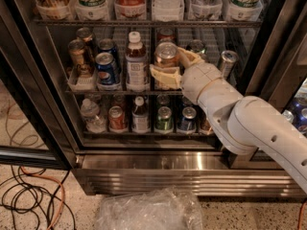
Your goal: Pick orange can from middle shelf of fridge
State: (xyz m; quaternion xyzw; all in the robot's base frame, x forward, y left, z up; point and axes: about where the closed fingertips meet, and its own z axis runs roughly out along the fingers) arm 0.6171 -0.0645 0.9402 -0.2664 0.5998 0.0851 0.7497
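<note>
Now end effector (168, 65) clasps coppery can (166, 51) at shelf (115, 92).

You see the gripper (169, 66), matt cream plastic, at the middle shelf (115, 92) of dark wire, clamped on the orange can (166, 55) of dull coppery metal, silvery lid; fridge (158, 174) base ribbed glossy steel.
</note>
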